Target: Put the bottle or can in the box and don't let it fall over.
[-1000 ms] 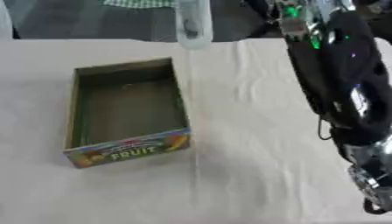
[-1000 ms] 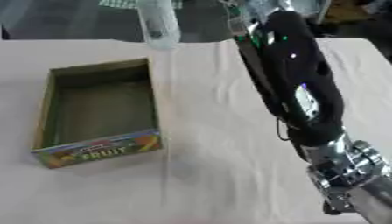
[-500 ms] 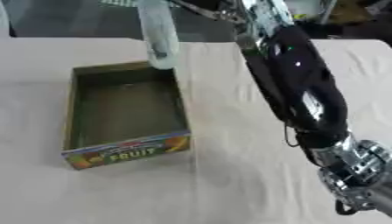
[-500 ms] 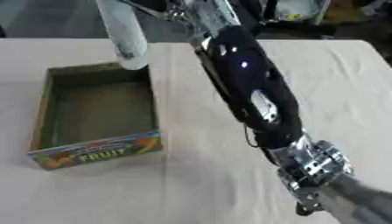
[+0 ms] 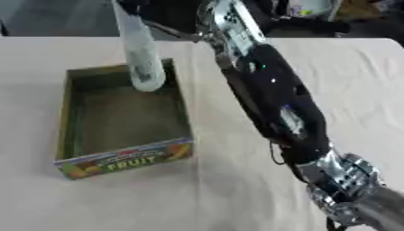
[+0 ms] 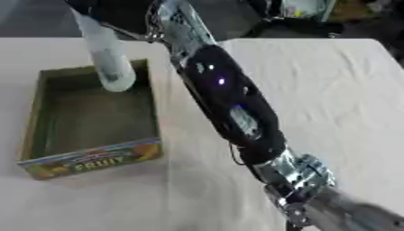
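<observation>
Your right hand (image 6: 94,9) grips the bottle (image 5: 140,54), tilted above the box (image 5: 71,126)'s far end; releasing tilted risks toppling.

The right hand (image 5: 132,5) is being cut off by the top edge, so its fingers cannot be made out. The top of the bottle (image 5: 140,54) is being hidden there too, and its surface is being blurred. The far wall of the box (image 5: 118,161) is being partly covered by the bottle's lower end
</observation>
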Action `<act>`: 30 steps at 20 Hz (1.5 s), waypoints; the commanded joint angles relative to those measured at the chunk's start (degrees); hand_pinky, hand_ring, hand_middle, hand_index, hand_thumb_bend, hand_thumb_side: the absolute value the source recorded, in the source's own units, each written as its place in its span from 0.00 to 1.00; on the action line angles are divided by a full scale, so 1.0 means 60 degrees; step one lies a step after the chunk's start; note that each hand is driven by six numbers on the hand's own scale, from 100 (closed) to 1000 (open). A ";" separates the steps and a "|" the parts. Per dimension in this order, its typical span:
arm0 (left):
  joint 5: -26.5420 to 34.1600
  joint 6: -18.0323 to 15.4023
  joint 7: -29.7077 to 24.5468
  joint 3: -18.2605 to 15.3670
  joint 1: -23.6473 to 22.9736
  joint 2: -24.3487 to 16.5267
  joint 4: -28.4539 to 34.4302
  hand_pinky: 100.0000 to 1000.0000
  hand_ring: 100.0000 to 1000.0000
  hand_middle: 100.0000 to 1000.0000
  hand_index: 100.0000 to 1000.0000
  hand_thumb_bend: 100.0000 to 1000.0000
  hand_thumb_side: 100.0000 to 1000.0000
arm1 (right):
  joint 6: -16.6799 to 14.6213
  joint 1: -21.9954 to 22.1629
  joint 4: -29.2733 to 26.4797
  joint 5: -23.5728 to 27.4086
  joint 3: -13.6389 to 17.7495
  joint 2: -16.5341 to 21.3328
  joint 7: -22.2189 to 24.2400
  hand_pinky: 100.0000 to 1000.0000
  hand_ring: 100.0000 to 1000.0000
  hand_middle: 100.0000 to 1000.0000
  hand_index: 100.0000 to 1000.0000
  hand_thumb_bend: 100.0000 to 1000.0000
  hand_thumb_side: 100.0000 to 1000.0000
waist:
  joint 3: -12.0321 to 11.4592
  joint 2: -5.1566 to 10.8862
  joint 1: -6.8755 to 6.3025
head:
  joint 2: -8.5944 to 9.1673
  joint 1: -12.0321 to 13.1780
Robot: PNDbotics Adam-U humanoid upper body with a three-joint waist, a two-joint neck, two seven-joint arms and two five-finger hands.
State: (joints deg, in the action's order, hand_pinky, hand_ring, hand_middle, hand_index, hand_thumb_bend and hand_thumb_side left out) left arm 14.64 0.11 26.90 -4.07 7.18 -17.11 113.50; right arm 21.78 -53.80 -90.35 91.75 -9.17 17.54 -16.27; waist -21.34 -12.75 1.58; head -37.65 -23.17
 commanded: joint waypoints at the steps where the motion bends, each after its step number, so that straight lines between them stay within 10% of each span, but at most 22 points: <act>1: 0.0002 -0.0032 -0.0037 -0.0037 0.0140 -0.0140 0.0182 0.71 0.85 0.75 0.72 0.73 0.56 | 0.0148 -0.0132 0.0130 -0.0038 0.0108 -0.0083 0.0050 0.00 0.00 0.08 0.96 0.00 0.82 | -0.0075 0.0068 -0.0060 | 0.0202 -0.0085; 30: -0.0062 -0.0050 -0.0060 -0.0041 0.0176 -0.0092 0.0182 0.71 0.85 0.75 0.72 0.73 0.57 | 0.0817 0.1217 0.1176 -0.0054 0.0188 -0.0921 -0.0648 0.00 0.00 0.00 0.92 0.01 0.83 | 0.0231 -0.0175 -0.0086 | 0.0367 0.0144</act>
State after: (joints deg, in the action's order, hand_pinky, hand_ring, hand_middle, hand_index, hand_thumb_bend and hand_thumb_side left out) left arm 14.56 -0.01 26.72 -4.07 7.86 -16.59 113.50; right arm 26.35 -45.70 -83.15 91.95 -8.16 11.81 -19.88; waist -19.83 -14.52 1.37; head -36.13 -22.50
